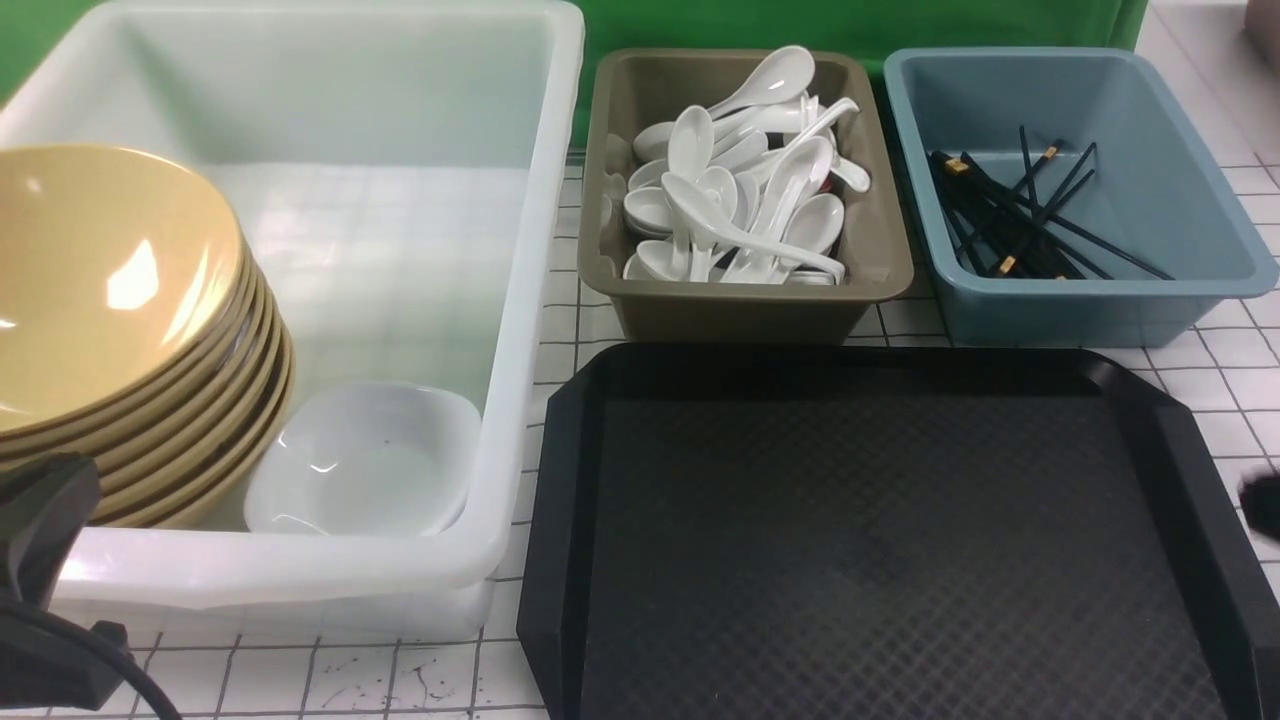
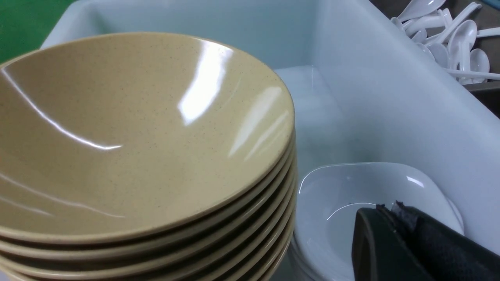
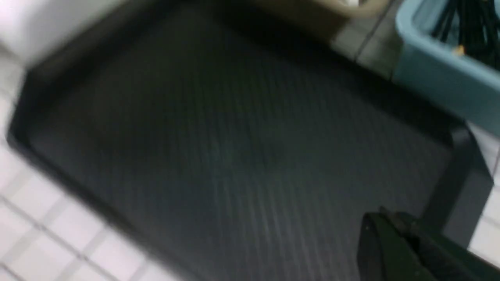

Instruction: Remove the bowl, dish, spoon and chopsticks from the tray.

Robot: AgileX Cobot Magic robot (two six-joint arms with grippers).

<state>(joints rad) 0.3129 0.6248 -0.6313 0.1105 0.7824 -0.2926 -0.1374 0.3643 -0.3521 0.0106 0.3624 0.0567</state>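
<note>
On my left, the glossy mustard-yellow bowl [image 1: 95,290] tops its stack in the big white plastic tub [image 1: 520,300], small white rounded-square dish [image 1: 365,460] beside it. I see the left gripper [image 2: 384,212] pressed together, holding nothing; right gripper [image 3: 384,218] likewise, over the black diamond-textured tray [image 1: 880,540]. White soup spoons [image 1: 745,195] fill the olive tub [image 1: 620,100], black chopsticks [image 1: 1010,220] the blue tub [image 1: 1180,160].

The left gripper [image 2: 386,218] has matte black fingers, one wrapped in dark fabric-like padding, and a black cable [image 1: 120,665] trails from its housing
</note>
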